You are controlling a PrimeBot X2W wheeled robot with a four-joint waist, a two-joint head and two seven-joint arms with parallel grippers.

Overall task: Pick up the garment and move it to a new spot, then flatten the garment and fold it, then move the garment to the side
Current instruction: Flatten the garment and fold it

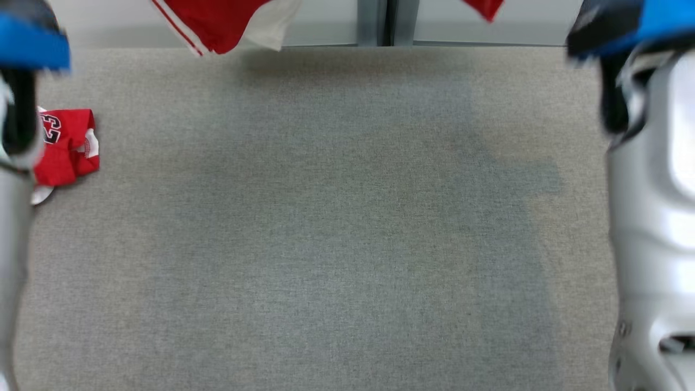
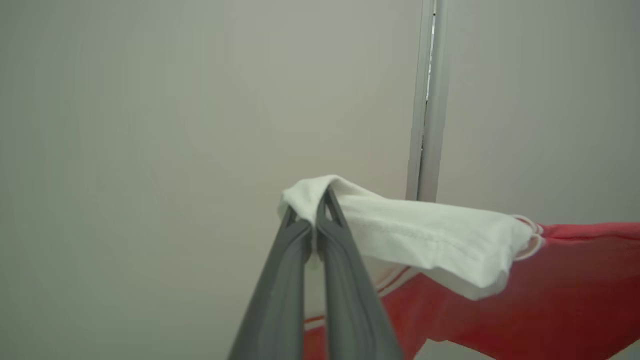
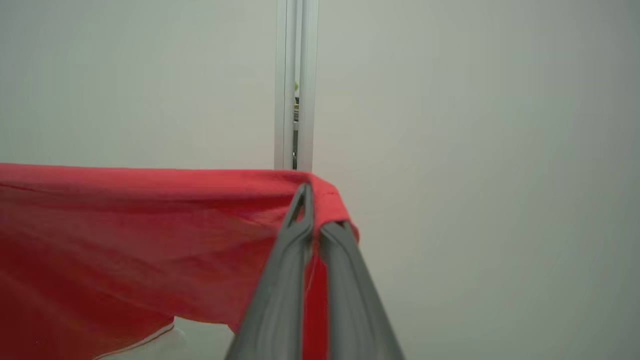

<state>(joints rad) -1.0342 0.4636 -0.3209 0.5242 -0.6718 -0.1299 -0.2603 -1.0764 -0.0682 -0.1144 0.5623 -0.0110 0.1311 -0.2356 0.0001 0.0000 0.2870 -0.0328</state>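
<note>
The garment (image 1: 217,24) is a red jersey with white trim, held up in the air above the far edge of the grey table (image 1: 336,217); its lower folds and one red corner (image 1: 486,8) dip into the top of the head view. My left gripper (image 2: 315,210) is shut on a white part of the garment (image 2: 425,235), and red cloth hangs to its right. My right gripper (image 3: 312,207) is shut on a red edge of the garment (image 3: 125,230), which stretches away to its left. The cloth hangs spread between the two grippers.
A second red jersey (image 1: 65,144) marked 23 lies bunched at the table's left edge, partly behind my left forearm (image 1: 13,217). My right forearm (image 1: 651,217) stands along the right side. Pale wall panels with a vertical seam (image 1: 385,21) rise behind the table.
</note>
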